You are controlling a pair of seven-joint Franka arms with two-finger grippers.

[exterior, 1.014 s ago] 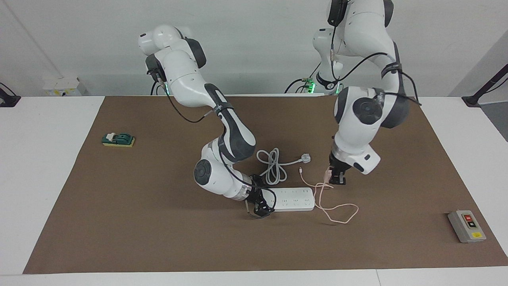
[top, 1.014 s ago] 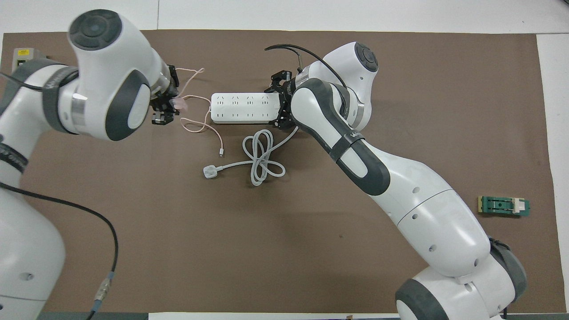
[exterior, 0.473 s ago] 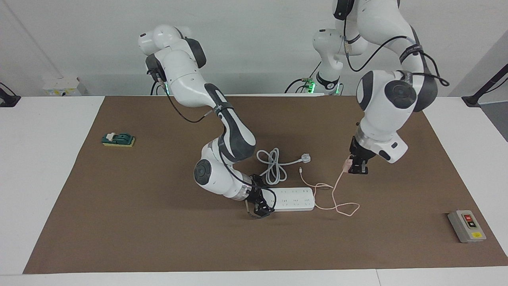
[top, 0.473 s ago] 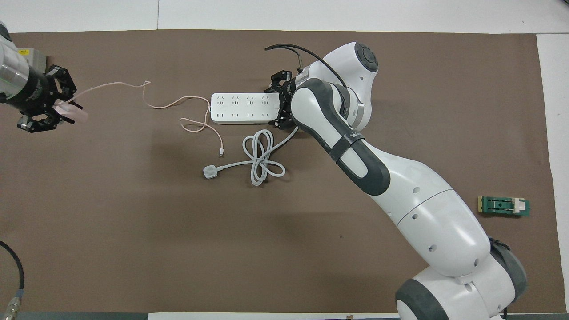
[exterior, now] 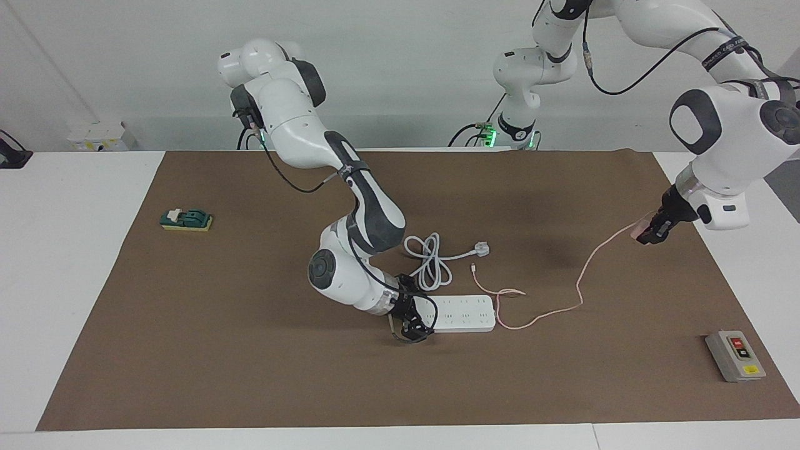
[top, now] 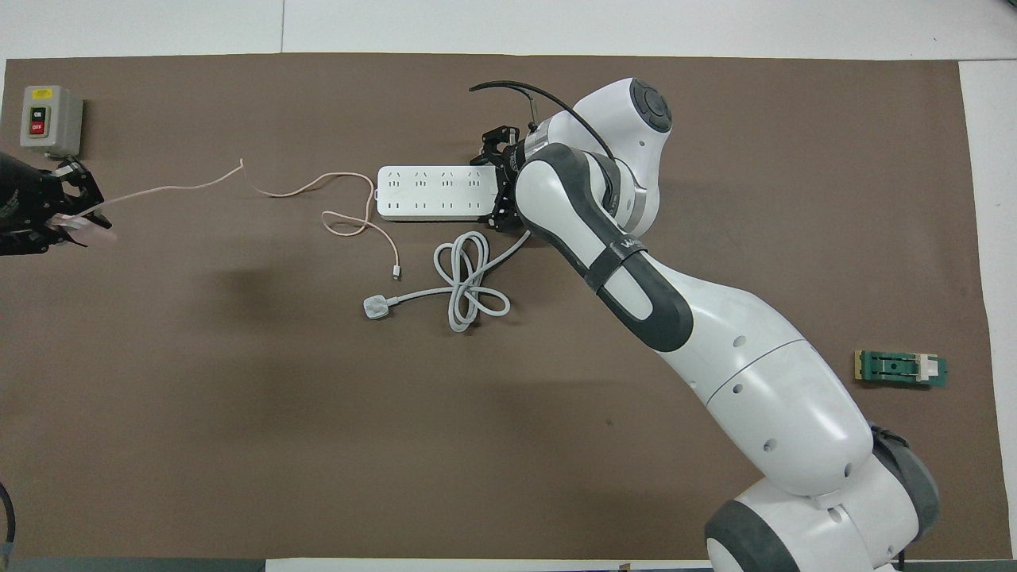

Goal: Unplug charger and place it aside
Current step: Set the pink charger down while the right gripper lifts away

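Observation:
The pale pink charger [exterior: 642,230] hangs in my left gripper [exterior: 652,232], which is shut on it in the air over the mat's edge at the left arm's end of the table. It also shows in the overhead view [top: 86,227], in the left gripper [top: 59,222]. Its thin pink cable [exterior: 581,275] trails down to the mat and past the white power strip [exterior: 462,312]. My right gripper [exterior: 409,324] is open at the strip's end toward the right arm, down on the mat, and shows in the overhead view [top: 496,187].
A white three-pin plug [exterior: 481,249] with a coiled thick cord [exterior: 428,259] lies nearer to the robots than the strip. A grey switch box [exterior: 734,355] sits at the left arm's end. A green block [exterior: 185,219] sits at the right arm's end. A brown mat [exterior: 250,375] covers the table.
My left gripper has carried the charger up and away from the power strip toward the left arm's end of the table, pulling the cable straighter. The right gripper has stayed on the strip.

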